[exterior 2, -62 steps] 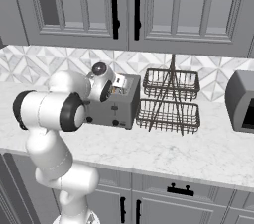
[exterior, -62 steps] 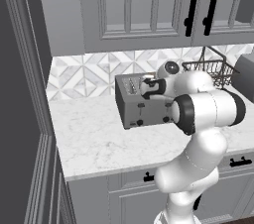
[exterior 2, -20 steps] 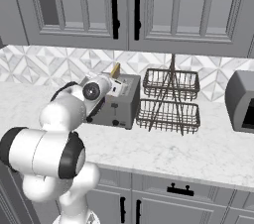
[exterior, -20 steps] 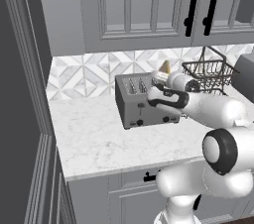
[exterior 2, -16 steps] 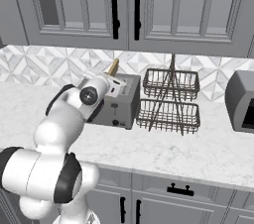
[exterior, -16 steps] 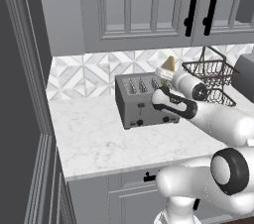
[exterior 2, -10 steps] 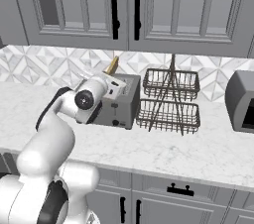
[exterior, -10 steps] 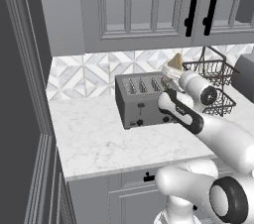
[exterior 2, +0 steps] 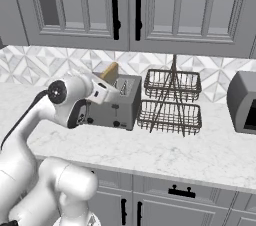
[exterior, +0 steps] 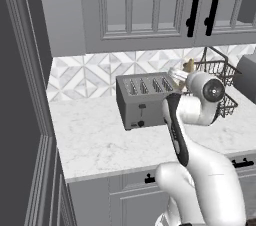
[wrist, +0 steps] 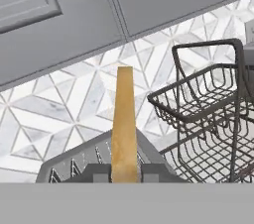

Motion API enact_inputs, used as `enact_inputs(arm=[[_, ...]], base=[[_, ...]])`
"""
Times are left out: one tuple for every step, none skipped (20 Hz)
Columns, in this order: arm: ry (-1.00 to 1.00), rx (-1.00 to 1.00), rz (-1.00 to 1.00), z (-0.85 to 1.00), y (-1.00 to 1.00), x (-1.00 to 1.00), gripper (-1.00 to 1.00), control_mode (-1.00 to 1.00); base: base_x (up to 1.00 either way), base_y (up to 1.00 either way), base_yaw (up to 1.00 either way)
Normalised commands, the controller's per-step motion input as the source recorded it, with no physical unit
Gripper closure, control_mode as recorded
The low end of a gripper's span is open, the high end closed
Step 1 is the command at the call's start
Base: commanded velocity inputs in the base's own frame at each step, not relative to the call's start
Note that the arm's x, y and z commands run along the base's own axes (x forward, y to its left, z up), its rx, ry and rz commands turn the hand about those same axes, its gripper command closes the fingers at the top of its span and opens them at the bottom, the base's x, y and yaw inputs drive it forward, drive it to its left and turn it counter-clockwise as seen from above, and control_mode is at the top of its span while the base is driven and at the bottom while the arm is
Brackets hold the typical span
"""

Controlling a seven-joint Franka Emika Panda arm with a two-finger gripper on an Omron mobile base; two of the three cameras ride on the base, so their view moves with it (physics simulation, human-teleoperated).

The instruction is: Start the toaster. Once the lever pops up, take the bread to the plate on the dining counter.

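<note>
1. Gripper (exterior 2: 106, 86): positioned over the right end of the toaster (exterior: 145, 99), jaws pinching the bread (wrist: 124, 129). In the hand view the slice rises edge-on between the two dark finger tips.
2. Bread: golden-tan crust showing, held upright above the toaster's top; it appears clear of the slots, though the lowest edge is hidden behind the finger tips.
3. Toaster: grey box on the marble worktop against the tiled backsplash. One black lever on its front is visible in the left base view; whether it is up or down cannot be told.
4. Wire basket (exterior 2: 172, 101): black, two-tier, standing just beside the toaster on its right, near the hand.
5. Step in hand, as judged: carrying the slice away toward the plate on the dining counter.
6. Handling notes: keep the pinch firm and the slice upright; raise straight before any swing; turn away from the basket wires; avoid squeezing harder, since a thin slice may crumple.
</note>
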Motion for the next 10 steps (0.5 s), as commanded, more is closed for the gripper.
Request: enact_inputs(arm=[[0.21,0.0,-0.08,0.74,-0.08,-0.82,1.0,-1.0],[0.21,0.0,-0.06,0.74,-0.07,-0.81,1.0,-1.0],[0.23,0.0,-0.02,0.72,-0.06,-0.79,1.0,-1.0],[0.26,0.0,0.0,0.69,-0.06,-0.8,1.0,-1.0],[0.28,0.01,0.0,0.57,-0.06,-0.83,1.0,-1.0],[0.31,0.01,0.0,0.47,-0.02,-0.82,1.0,-1.0],[0.32,0.0,0.0,0.36,0.0,-0.79,1.0,-1.0],[0.32,0.0,0.0,0.27,0.0,-0.77,1.0,-1.0],[0.33,0.0,0.0,0.23,0.0,-0.72,1.0,-1.0],[0.32,0.0,0.0,0.14,0.0,-0.67,1.0,-1.0]], base=[[0.0,0.0,0.0],[0.0,0.0,0.0],[0.0,0.0,0.0],[0.0,0.0,0.0],[0.0,0.0,0.0],[0.0,0.0,0.0],[0.0,0.0,0.0],[0.0,0.0,0.0],[0.0,0.0,0.0],[0.0,0.0,0.0]])
